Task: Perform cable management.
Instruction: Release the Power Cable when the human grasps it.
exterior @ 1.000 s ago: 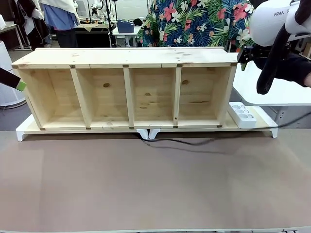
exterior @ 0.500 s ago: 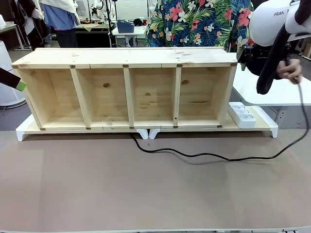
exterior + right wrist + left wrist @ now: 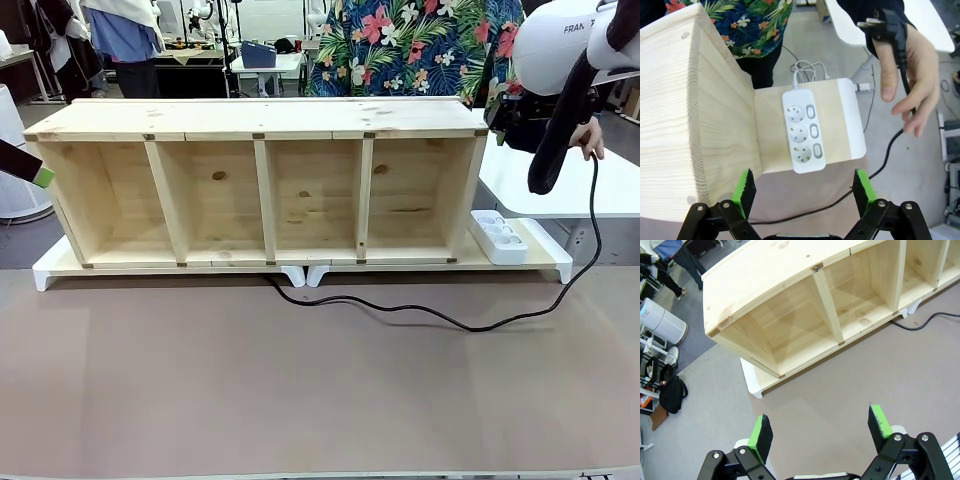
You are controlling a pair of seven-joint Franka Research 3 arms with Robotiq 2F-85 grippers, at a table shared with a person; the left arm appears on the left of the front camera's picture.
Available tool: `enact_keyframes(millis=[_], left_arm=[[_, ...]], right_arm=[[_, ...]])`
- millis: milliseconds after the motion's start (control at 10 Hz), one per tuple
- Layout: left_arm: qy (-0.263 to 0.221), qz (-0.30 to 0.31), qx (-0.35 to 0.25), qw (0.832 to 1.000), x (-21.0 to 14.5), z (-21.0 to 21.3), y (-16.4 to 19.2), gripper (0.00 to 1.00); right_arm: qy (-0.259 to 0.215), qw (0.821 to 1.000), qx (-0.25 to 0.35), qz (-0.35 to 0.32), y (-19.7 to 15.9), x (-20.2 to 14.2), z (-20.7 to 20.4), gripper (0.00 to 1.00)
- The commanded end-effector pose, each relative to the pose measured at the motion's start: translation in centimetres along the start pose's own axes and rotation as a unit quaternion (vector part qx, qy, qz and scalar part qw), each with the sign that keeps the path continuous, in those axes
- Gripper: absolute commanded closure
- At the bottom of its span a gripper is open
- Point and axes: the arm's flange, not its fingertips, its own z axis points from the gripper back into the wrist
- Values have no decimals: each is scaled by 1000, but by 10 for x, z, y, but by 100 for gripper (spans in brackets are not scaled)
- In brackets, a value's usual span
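The cable [image 3: 440, 318] is a thin black cord. It comes out from under the middle of the wooden shelf [image 3: 265, 185], curves right across the brown mat and rises to a person's hand [image 3: 590, 140]. In the right wrist view that hand [image 3: 907, 75] holds the round two-pronged plug [image 3: 879, 24], with the cord [image 3: 890, 145] hanging below. My right gripper [image 3: 804, 187] is open above the white power strip [image 3: 802, 130], touching nothing. My left gripper [image 3: 820, 427] is open too, high over the mat in front of the shelf's left end [image 3: 790, 330].
The shelf has several open compartments and stands on white feet [image 3: 300, 274]. The power strip [image 3: 498, 236] lies on a board at the shelf's right end. A white table [image 3: 560, 190] stands at the far right. The person in a floral shirt [image 3: 420, 45] stands behind the shelf.
The person has lifted the plug end at the right, drawing the cable out from along the shelf's foot into a loop on the mat; the loop is still loose. Both grippers stayed put.
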Motion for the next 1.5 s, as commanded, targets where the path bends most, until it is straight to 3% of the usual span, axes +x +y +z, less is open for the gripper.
enact_keyframes(millis=[0, 1400], left_arm=[[-5, 0, 1, 1000, 2, -1, 0, 0], [-5, 0, 1, 1000, 2, -1, 0, 0]], right_arm=[[3, 1000, -1, 0, 0, -1, 0, 0], [3, 1000, -1, 0, 0, -1, 0, 0]])
